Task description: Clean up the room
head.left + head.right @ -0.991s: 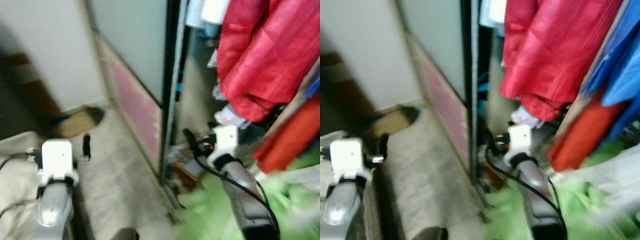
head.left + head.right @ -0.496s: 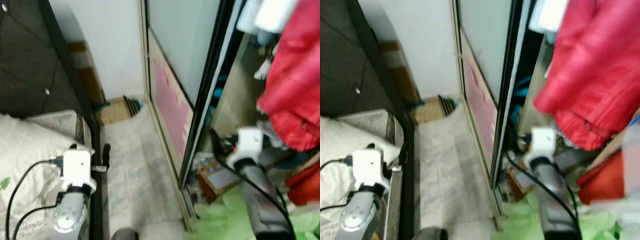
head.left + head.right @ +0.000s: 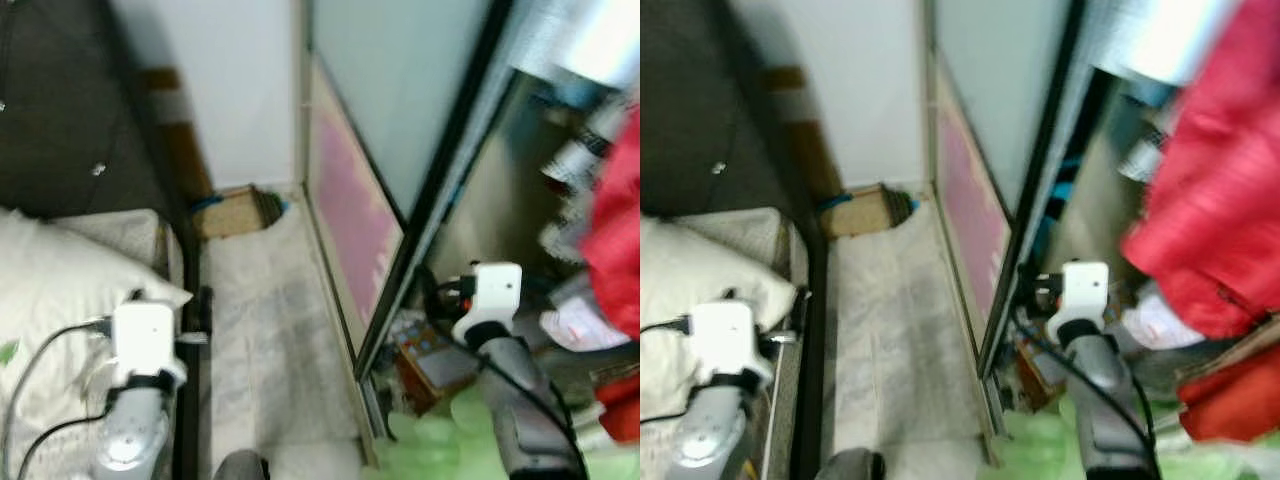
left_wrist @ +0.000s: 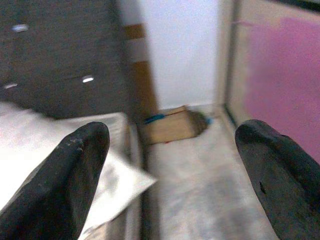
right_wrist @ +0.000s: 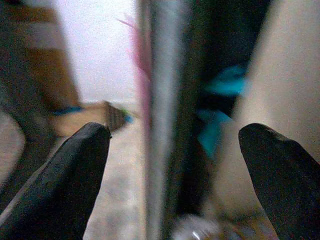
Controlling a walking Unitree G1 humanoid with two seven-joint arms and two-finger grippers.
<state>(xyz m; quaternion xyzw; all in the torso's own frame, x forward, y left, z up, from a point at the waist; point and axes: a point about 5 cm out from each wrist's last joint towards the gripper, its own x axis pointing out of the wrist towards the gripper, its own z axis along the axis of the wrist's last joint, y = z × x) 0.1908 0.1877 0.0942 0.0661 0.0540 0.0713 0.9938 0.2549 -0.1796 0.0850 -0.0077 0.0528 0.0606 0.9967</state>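
Note:
My left gripper (image 4: pixel 172 175) is open and holds nothing. It hovers above the edge of a bed with a white pillow (image 3: pixel 60 290), pointing along a strip of pale floor (image 3: pixel 260 330). My right gripper (image 5: pixel 172 175) is open too, empty, facing the dark frame of a sliding wardrobe door (image 3: pixel 420 250). Clutter lies on the wardrobe floor just past the right wrist: a brownish box (image 3: pixel 430 365) and a white packet (image 3: pixel 575 330). A red jacket (image 3: pixel 1210 220) hangs above them. A green, blurred mass (image 3: pixel 440 445) sits beside the right forearm.
A flat brown cardboard piece (image 3: pixel 235 210) lies against the white wall at the far end of the floor strip. The black bed frame (image 3: pixel 190 330) runs along the left. A dark panel (image 3: pixel 60 110) stands behind the bed. The door's pink lower panel (image 3: pixel 350 210) bounds the right.
The whole picture has swung, so the camera turned left: the bed and pillow came into view and the red jacket slid to the right edge. Both arms stay held out in front.

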